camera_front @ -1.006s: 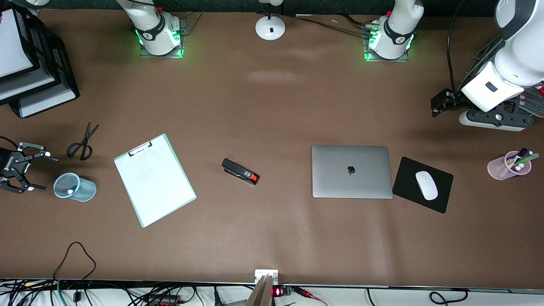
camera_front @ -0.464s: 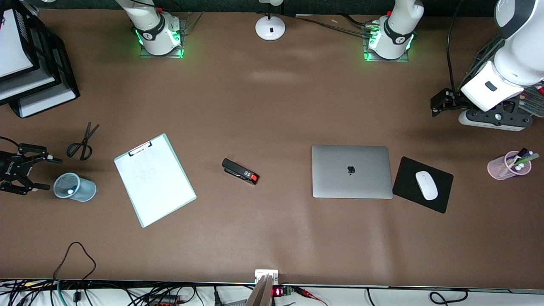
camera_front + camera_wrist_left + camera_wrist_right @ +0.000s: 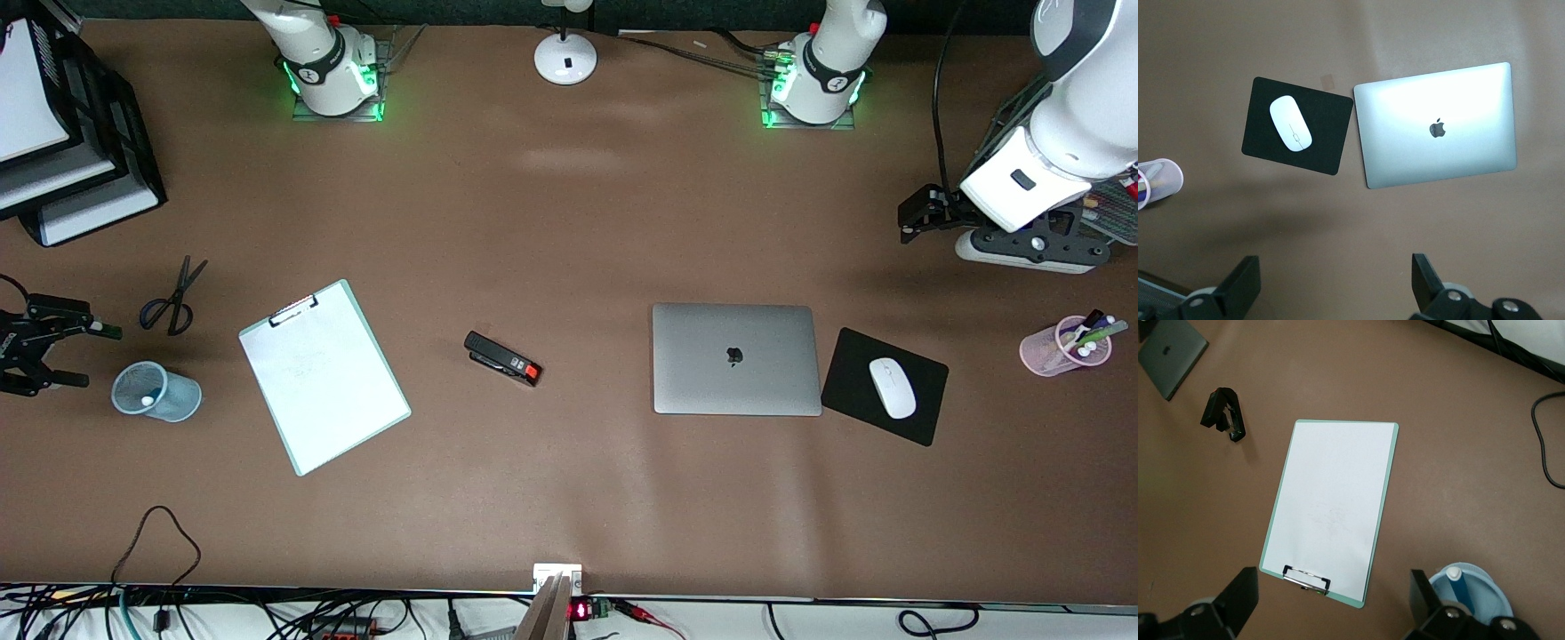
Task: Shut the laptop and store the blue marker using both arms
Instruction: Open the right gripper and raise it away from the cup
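Observation:
The silver-grey laptop (image 3: 736, 358) lies closed on the table, its logo up; it also shows in the left wrist view (image 3: 1438, 127) and the right wrist view (image 3: 1171, 350). The blue marker (image 3: 1458, 587) stands in a light blue mesh cup (image 3: 160, 391), white end up (image 3: 147, 401). My right gripper (image 3: 89, 356) is open and empty beside that cup, at the right arm's end of the table; its jaws (image 3: 1333, 583) frame the clipboard's clip end. My left gripper (image 3: 920, 218) is open and empty, up over the left arm's end of the table, apart from the laptop (image 3: 1335, 267).
A clipboard with white paper (image 3: 322, 375) and a black stapler (image 3: 502, 358) lie between cup and laptop, scissors beside the cup. A black mouse pad (image 3: 925, 391) with a white mouse sits beside the laptop. A pink cup of pens (image 3: 1062, 348) and black paper trays (image 3: 107, 142) stand at the table's ends.
My right gripper has drawn away from the blue cup toward the table's end. My left gripper has not moved. Laptop and marker have not moved.

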`<control>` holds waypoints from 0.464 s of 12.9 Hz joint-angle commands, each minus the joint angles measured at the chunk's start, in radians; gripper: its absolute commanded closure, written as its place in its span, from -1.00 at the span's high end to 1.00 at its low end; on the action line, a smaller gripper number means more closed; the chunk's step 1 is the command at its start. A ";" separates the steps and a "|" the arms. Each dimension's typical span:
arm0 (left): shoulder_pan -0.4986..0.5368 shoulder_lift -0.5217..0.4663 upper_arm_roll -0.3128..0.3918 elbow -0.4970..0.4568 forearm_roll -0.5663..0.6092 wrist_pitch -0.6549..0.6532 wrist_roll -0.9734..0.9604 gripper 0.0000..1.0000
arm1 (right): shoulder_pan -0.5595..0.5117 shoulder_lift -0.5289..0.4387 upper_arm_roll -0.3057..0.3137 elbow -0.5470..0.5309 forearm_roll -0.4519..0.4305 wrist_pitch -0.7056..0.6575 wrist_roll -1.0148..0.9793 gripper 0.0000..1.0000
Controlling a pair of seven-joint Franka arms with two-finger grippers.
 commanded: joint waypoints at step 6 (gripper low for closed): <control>-0.001 -0.003 0.007 0.018 -0.016 -0.030 0.015 1.00 | 0.155 -0.197 -0.005 -0.055 -0.214 -0.160 0.654 1.00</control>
